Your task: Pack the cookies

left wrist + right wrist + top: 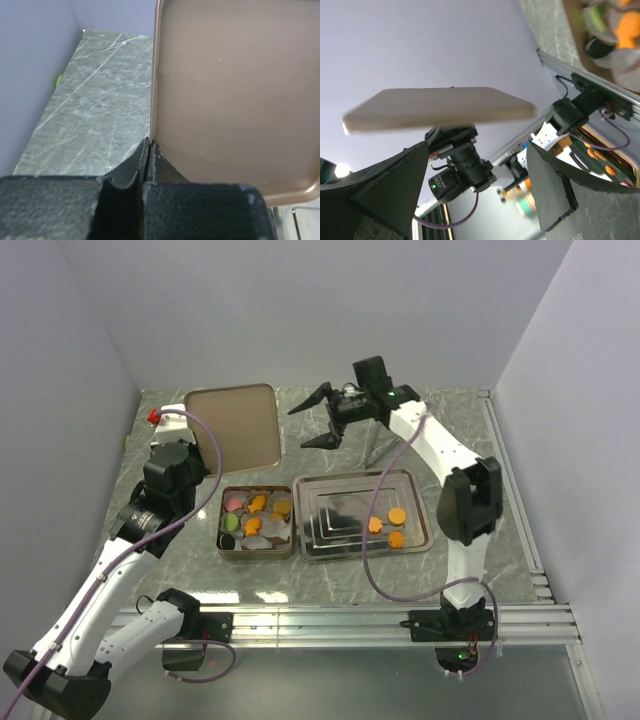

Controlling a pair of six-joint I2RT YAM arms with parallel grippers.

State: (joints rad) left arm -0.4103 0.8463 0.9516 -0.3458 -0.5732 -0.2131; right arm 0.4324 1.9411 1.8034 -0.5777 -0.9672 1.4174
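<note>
Most of the cookies point(258, 504) sit in white paper cups point(270, 531) inside a brown tin point(255, 554), left of centre in the top view. They are mainly orange, with one pink, one green and one dark. Three orange cookies point(397, 514) lie apart from them at the right end of a silver tray point(330, 510) just right of the tin.

Above the tin in that frame is the brown lid point(232, 427). Only the left wrist view shows how I hold it: my left gripper point(149, 150) is pinched tight on the lid's point(235, 100) left edge, with marbled table point(100, 100) beyond.

My right gripper point(313, 420) hangs above the tray in the frame's upper middle, spread wide and holding nothing. Its wrist view shows both fingers point(390, 200) far apart, the lid point(440, 107) edge-on between them in the distance, and the tin's cookies point(625, 30) as a blur at upper right.
</note>
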